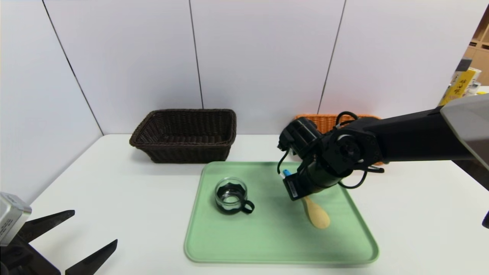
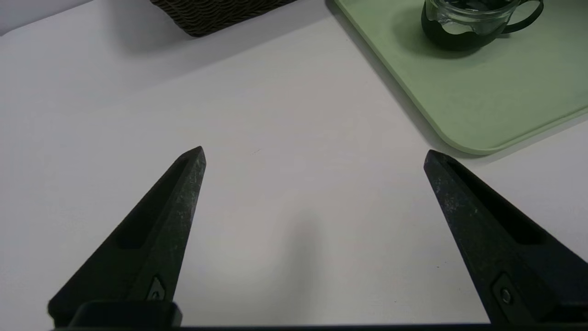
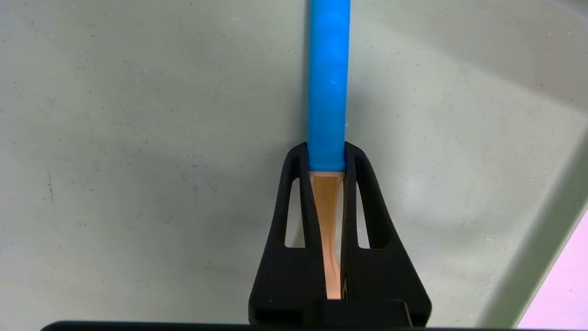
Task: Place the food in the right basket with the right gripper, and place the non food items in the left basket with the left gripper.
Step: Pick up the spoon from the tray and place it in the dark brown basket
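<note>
On the green tray (image 1: 275, 236) lies the beige spoon (image 1: 316, 216) with a blue handle (image 3: 327, 82). My right gripper (image 3: 326, 151) is down on the tray and shut on the spoon where the blue handle meets the beige neck; in the head view the right gripper (image 1: 297, 188) covers the spoon's middle. The clear glass cup (image 1: 230, 195) with a black base stands on the tray's left half. The left gripper (image 2: 314, 154) hovers open over bare table near the front left, holding nothing. The food is out of view.
The dark brown left basket (image 1: 185, 133) stands at the back, left of centre. The orange-tan right basket (image 1: 324, 121) is mostly hidden behind my right arm. White wall panels close off the back and left of the table (image 1: 114, 198).
</note>
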Tool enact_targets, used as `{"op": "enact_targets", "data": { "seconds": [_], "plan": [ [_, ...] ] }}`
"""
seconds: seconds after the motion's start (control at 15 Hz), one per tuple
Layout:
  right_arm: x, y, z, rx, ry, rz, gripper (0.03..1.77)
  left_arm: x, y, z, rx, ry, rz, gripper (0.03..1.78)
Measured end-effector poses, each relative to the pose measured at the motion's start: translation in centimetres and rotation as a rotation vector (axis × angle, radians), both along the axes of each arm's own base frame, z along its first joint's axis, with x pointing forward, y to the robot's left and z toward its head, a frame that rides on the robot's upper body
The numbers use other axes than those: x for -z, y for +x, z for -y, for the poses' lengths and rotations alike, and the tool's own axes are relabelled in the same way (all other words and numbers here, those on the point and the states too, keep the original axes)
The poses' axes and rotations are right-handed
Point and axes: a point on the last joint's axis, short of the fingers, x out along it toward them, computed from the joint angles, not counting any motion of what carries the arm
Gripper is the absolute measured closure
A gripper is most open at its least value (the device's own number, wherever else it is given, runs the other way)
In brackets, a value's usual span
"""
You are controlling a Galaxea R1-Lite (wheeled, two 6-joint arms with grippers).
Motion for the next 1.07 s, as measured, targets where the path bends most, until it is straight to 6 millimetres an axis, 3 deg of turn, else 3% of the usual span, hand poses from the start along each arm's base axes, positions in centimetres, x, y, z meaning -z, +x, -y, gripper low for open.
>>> {"op": "enact_targets", "data": {
  "seconds": [0.47,1.07],
  "plan": [
    [-1.3,-0.8,0.0,-0.014,0.006,0.020,1.65,0.0,0.0,0.0,0.000,-0.001,0.001,0.12],
    [-9.0,-5.5,0.2,-0.076,0.111,0.205,1.65,-0.1,0.1,0.0,0.000,0.000,0.000,0.12]
  ]
}}
